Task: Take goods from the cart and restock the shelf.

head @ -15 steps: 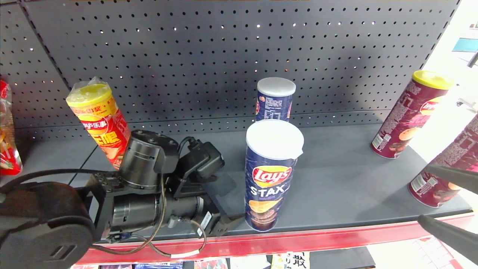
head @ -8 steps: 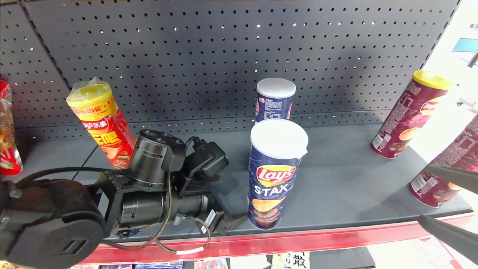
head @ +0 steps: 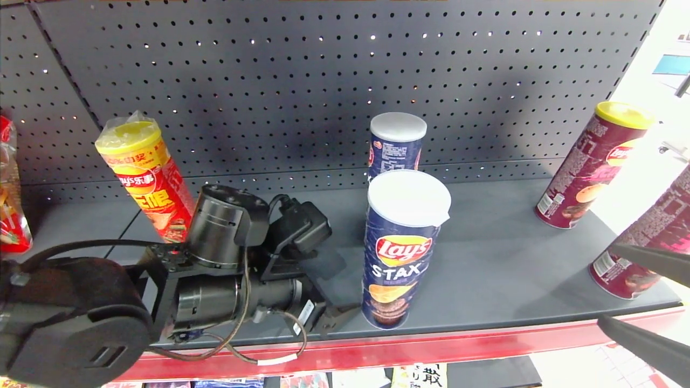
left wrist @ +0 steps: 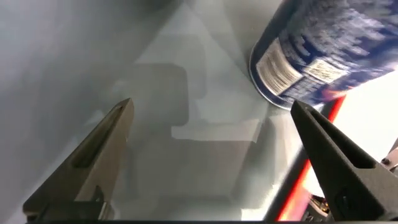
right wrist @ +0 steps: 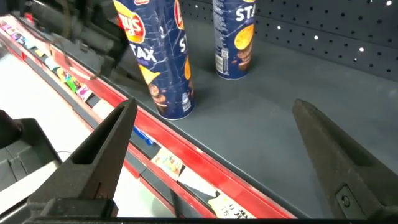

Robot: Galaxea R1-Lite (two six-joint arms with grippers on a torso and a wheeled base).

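Note:
A blue chip can [head: 401,258] with a white lid stands near the front edge of the grey shelf [head: 485,258]. A second blue can [head: 396,143] stands behind it by the pegboard. My left gripper [head: 337,302] lies low on the shelf just left of the front can's base, open, with one fingertip at the can's foot. In the left wrist view the can [left wrist: 323,56] is off to one side of the open left gripper [left wrist: 211,109], not between the fingers. My right gripper [head: 612,285] hangs open off the shelf's right front corner, holding nothing.
A yellow-and-red can [head: 148,183] leans at the back left, beside a red snack bag [head: 11,205]. Two maroon cans [head: 593,167] [head: 647,242] stand at the right end. The shelf has a red front lip [head: 431,345]. Bare shelf lies between the blue and maroon cans.
My left arm has slid to the right along the shelf, and the front blue can has shifted a little to the right with it. The right gripper has moved down slightly.

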